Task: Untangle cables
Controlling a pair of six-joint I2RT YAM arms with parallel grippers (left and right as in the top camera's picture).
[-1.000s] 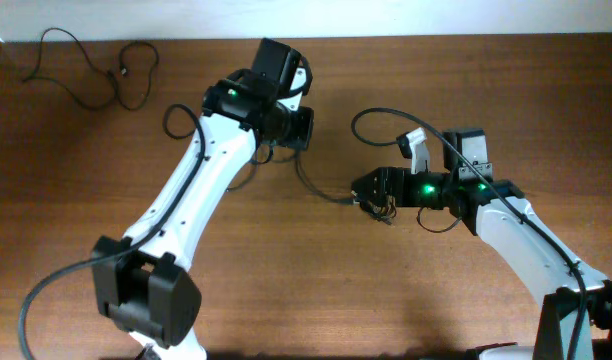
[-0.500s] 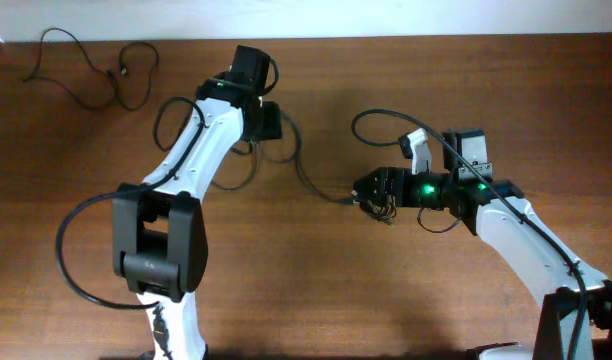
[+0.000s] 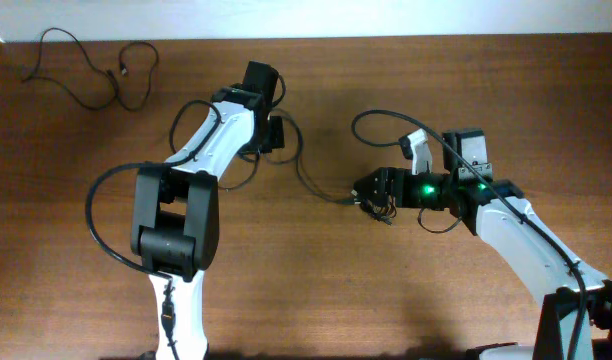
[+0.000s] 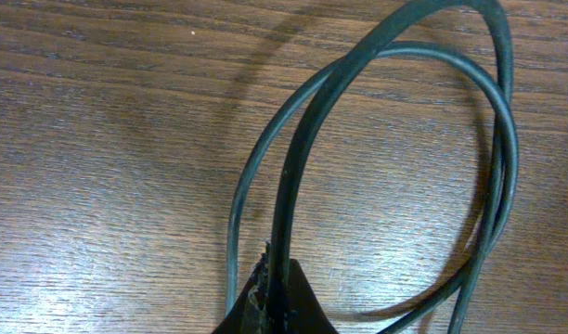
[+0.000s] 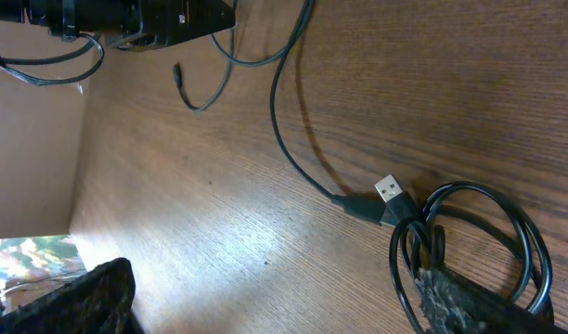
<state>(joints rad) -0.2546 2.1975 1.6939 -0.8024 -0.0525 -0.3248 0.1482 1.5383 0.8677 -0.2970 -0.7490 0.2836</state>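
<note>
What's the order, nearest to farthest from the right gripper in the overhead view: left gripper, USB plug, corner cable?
From the right gripper:
1. USB plug, right at its fingertips.
2. Left gripper, farther off, near the image's upper middle.
3. Corner cable, far top-left of the image.

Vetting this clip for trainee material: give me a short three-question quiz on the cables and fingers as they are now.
1. True or false: the left fingers pinch a looped cable.
2. In the overhead view, the lone cable lies: A) top left, B) bottom right, C) between the arms.
3. Fill in: the right fingers stand ___, with a USB plug nearby.
Key: 1 true; 2 A; 3 open.
</note>
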